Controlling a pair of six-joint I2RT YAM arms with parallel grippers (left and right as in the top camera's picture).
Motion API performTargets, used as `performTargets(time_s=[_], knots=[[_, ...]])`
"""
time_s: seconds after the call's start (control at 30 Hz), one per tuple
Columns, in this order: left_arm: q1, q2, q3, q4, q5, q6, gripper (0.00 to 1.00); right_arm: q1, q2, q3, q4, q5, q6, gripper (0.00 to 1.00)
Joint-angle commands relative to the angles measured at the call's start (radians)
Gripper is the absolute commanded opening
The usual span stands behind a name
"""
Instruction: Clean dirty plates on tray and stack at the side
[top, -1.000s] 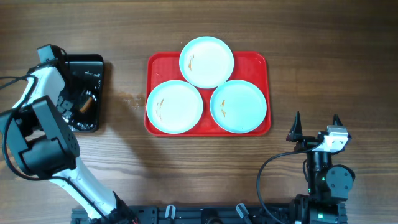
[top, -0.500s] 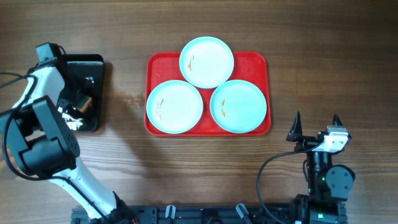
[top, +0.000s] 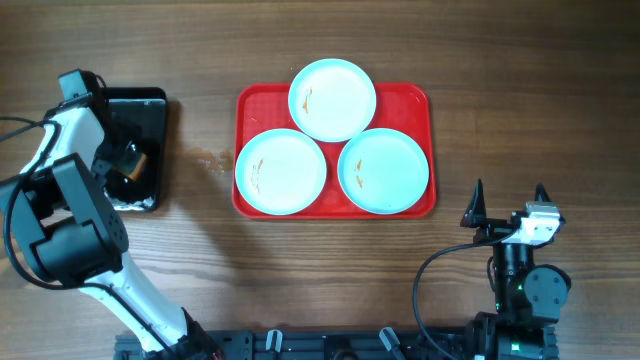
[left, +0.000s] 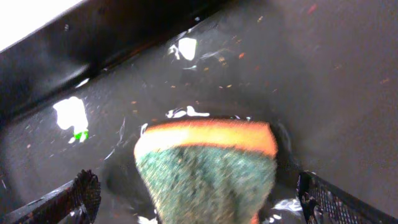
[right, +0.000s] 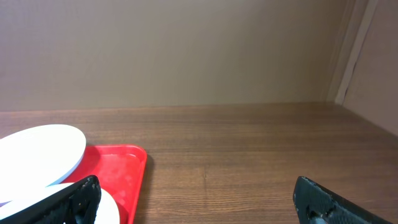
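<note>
Three pale plates lie on the red tray (top: 405, 100): one at the back (top: 332, 99), one front left (top: 280, 172), one front right (top: 384, 171), each with small orange-brown smears. My left gripper (top: 125, 160) hangs over the black tray, far left of the plates. In the left wrist view it (left: 196, 193) is open, and a green and orange sponge (left: 205, 168) lies between its fingers with a gap on each side. My right gripper (top: 508, 200) is open and empty, near the front right of the red tray. The right wrist view shows the tray's corner (right: 121, 171) and a plate's edge (right: 37, 152).
The small black tray (top: 150, 110) stands at the far left. Its floor is wet with bright reflections (left: 323, 74). Bare wooden table (top: 500, 90) lies right of the red tray and between the two trays.
My left gripper has shifted slightly over the black tray, staying around the sponge. The plates, the red tray and the right arm have not moved.
</note>
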Motion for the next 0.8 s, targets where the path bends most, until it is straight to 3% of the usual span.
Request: performTargets(time_s=[0.0, 0.1, 0.3, 0.33, 0.4, 0.43, 0.5, 0.63, 0.67, 0.73, 0.77], knots=[[0.002, 0.018, 0.012, -0.023, 0.052, 0.002, 1.00, -0.005, 0.001, -0.002, 0.002, 0.011, 0.002, 1.00], [0.002, 0.018, 0.012, -0.040, 0.102, 0.002, 1.00, -0.005, 0.001, -0.002, 0.002, 0.011, 0.002, 1.00], [0.002, 0.018, 0.012, -0.074, 0.155, 0.001, 0.56, -0.005, 0.001, -0.002, 0.002, 0.011, 0.002, 1.00], [0.002, 0.019, 0.012, -0.077, 0.155, 0.001, 0.39, -0.005, 0.001, -0.002, 0.002, 0.011, 0.002, 0.99], [0.002, 0.018, 0.012, -0.080, 0.154, 0.001, 0.14, -0.005, 0.001, -0.002, 0.002, 0.011, 0.002, 1.00], [0.002, 0.019, 0.012, -0.080, 0.154, 0.001, 0.08, -0.005, 0.001, -0.002, 0.002, 0.011, 0.002, 1.00], [0.002, 0.019, 0.012, -0.080, 0.154, 0.001, 0.04, -0.005, 0.001, -0.002, 0.002, 0.011, 0.002, 1.00], [0.002, 0.018, 0.012, -0.080, 0.154, 0.001, 0.05, -0.005, 0.001, -0.002, 0.002, 0.011, 0.002, 1.00], [0.002, 0.018, 0.012, -0.080, 0.154, 0.001, 0.24, -0.005, 0.001, -0.002, 0.002, 0.011, 0.002, 1.00], [0.002, 0.018, 0.012, -0.084, 0.154, 0.001, 1.00, -0.005, 0.001, -0.002, 0.002, 0.011, 0.002, 1.00], [0.002, 0.018, 0.012, -0.087, 0.154, 0.001, 1.00, -0.005, 0.001, -0.002, 0.002, 0.011, 0.002, 1.00]])
